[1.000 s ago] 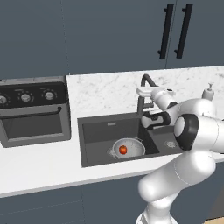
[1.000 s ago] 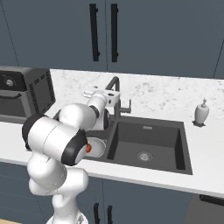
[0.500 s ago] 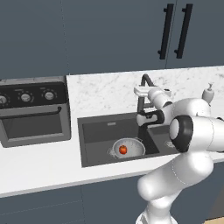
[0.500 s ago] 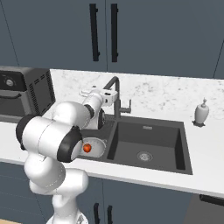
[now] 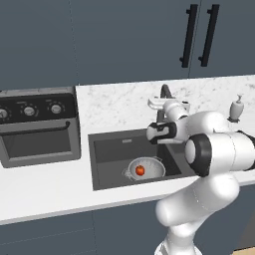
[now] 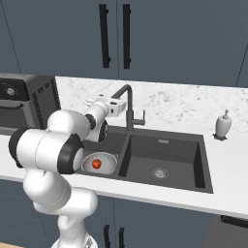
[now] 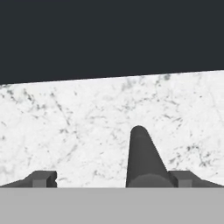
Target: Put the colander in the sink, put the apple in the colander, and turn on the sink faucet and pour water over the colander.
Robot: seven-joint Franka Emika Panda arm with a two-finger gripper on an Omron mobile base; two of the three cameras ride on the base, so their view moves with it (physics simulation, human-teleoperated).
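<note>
The colander (image 5: 145,169) sits in the left basin of the dark sink (image 5: 114,149), with the red apple (image 5: 140,171) inside it. From the right base view the apple (image 6: 97,163) shows in the colander (image 6: 99,163) just past my forearm. My gripper (image 5: 162,105) is up at the faucet (image 5: 165,91), above the sink's divider. In the hand view the gripper (image 7: 114,178) is open, and a dark rounded part of the faucet (image 7: 141,157) stands between its fingertips, close to the right one. The faucet's (image 6: 127,104) curved neck rises beside my hand.
A dark oven (image 5: 37,129) with knobs stands on the counter to the left. A white soap dispenser (image 6: 223,126) is at the right, past the second basin (image 6: 159,172). Dark cabinets with long handles (image 5: 199,35) hang above the marble backsplash.
My hand has risen and shifted a little left, pushing the faucet's spout left with it. The colander and the apple have not moved.
</note>
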